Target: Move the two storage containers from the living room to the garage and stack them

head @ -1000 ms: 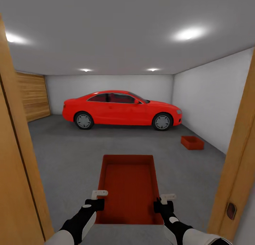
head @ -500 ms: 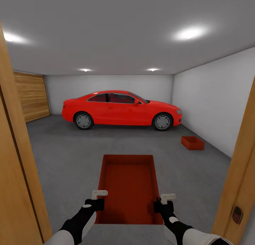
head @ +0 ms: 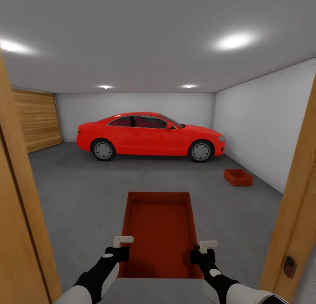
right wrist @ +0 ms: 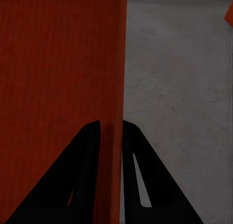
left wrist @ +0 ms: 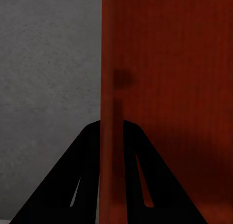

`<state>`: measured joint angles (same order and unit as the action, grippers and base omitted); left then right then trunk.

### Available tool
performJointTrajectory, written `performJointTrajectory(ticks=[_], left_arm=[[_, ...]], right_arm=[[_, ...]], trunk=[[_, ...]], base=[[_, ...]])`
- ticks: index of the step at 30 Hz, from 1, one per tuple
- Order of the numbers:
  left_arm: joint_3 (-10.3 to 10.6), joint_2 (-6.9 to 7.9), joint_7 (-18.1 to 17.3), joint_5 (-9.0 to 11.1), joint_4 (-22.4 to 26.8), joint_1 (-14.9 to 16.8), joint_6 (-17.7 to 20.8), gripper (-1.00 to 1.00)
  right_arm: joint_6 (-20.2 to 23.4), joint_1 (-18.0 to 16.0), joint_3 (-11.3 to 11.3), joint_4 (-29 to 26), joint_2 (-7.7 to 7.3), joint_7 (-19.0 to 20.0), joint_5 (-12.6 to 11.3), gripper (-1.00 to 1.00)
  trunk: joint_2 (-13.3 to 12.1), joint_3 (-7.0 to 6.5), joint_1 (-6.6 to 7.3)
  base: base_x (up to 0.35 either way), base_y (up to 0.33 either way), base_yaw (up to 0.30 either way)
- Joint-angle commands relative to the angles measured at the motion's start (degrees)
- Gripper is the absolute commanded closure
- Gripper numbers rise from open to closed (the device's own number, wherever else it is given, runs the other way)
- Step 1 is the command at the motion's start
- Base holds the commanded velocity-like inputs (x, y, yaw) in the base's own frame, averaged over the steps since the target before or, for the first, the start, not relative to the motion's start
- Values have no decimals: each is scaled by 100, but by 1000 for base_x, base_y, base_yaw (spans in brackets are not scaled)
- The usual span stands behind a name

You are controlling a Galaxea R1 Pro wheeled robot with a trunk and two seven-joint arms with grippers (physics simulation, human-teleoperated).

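I hold an orange-red storage container [head: 159,233] out in front of me above the garage floor [head: 83,194]. My left gripper [head: 119,247] is shut on its left wall and my right gripper [head: 202,250] is shut on its right wall. In the left wrist view the container wall [left wrist: 110,136] runs between the black fingers [left wrist: 77,185]. The right wrist view shows the wall [right wrist: 116,136] clamped the same way by the fingers [right wrist: 141,180]. The other storage container [head: 238,177] rests on the concrete by the right wall.
Wooden door frames stand close at my left [head: 17,216] and right [head: 298,207]. A red car [head: 149,136] is parked across the back of the garage. A wooden plank door [head: 37,124] lines the far left wall. Grey concrete stretches ahead.
The view has crept forward through the doorway, with the door frames sliding outward. Both grippers keep their hold on the container.
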<state>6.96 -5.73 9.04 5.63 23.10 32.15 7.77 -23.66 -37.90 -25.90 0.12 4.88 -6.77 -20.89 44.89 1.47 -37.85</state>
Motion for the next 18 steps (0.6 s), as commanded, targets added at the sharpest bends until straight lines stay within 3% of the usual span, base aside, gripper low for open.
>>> performJointTrajectory(ticks=[1,18], left_arm=[[33,-15,80,35,19,2,31,100],[33,-19,80,35,19,2,31,100]], right_arm=[[-16,-7,156,6,4,-18,-65,100],[-16,-7,156,6,4,-18,-65,100]], trunk=[[9,10,-2],[9,10,-2]], base=[[0,-165,0],[0,-24,0]])
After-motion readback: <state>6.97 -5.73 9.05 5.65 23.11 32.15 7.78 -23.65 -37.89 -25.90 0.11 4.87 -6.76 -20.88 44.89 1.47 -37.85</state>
